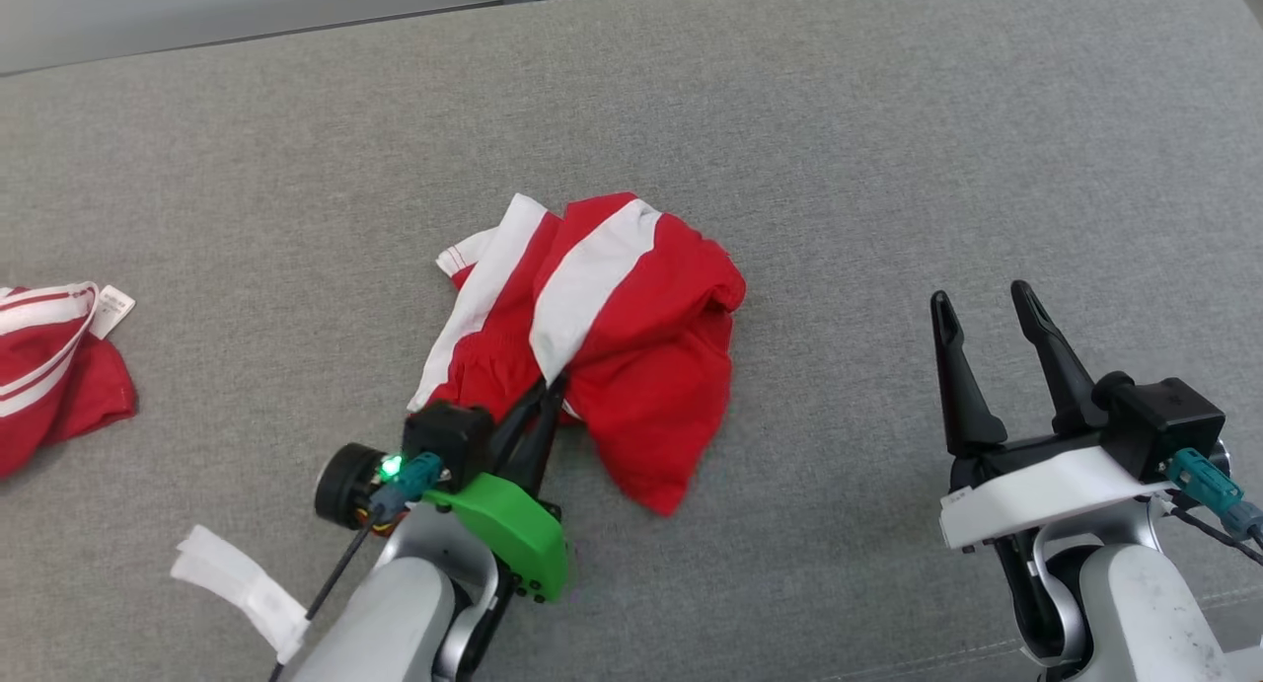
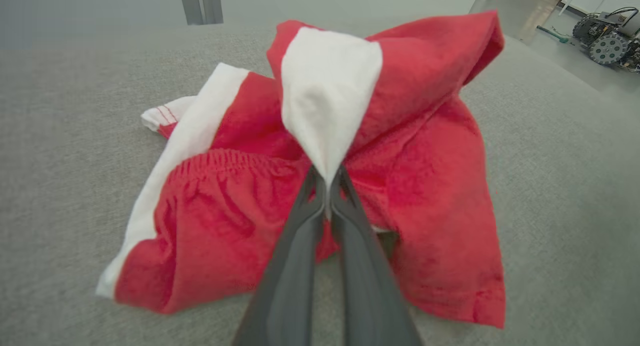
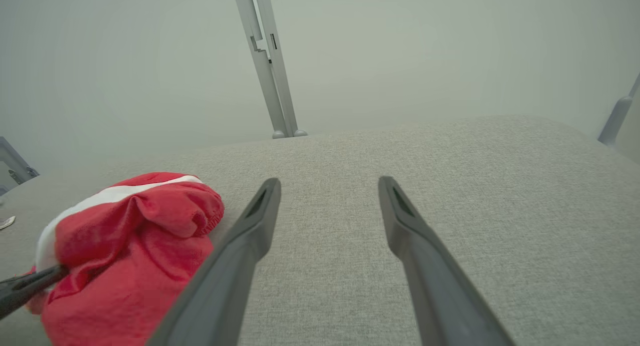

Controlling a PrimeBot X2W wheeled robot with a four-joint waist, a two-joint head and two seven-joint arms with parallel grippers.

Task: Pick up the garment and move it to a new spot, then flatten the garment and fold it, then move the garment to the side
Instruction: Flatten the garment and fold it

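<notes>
Grey fabric surface [image 1: 888, 119] is backed by a pale wall [image 3: 450, 45] and a metal post [image 3: 267, 60]. Red garment [image 1: 631, 337], white-striped, is crumpled mid-surface; a white stripe is pinched by the closed left gripper [image 2: 327, 178]. Right gripper [image 1: 980, 297] is spread, empty, off to the garment's side.

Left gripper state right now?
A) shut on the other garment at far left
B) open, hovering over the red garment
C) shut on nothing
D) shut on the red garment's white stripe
D: the left wrist view shows the left gripper pinched shut on a fold of the white stripe of the red garment.
</notes>
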